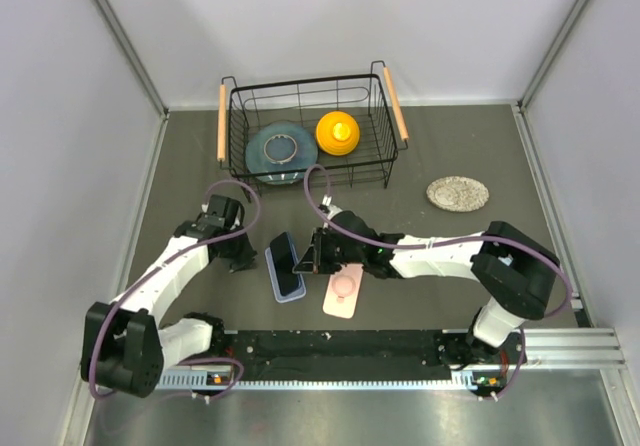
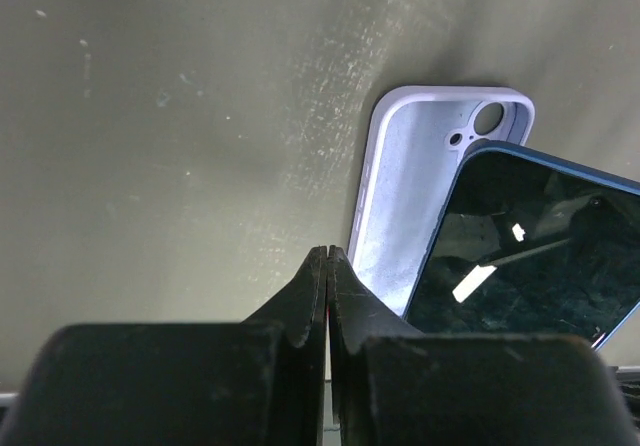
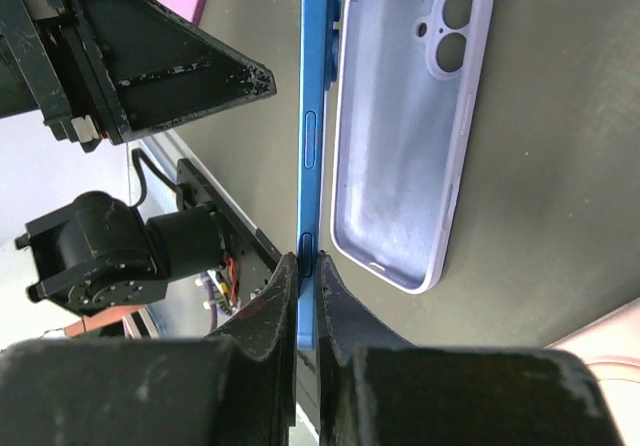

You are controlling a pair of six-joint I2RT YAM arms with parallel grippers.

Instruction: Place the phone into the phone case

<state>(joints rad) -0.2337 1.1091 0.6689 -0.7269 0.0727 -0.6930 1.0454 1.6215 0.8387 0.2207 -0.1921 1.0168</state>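
Note:
A lilac phone case lies open side up on the grey table. It also shows in the left wrist view and in the top view. My right gripper is shut on the edge of a blue phone, holding it tilted on its long side along the case's right edge. The phone's dark screen faces my left gripper, which is shut and empty, low beside the case's left side. In the top view the phone covers most of the case.
A pink phone case with a ring lies just right of the lilac one, under my right arm. A black wire basket at the back holds a blue plate and a yellow object. A speckled coaster lies at the right.

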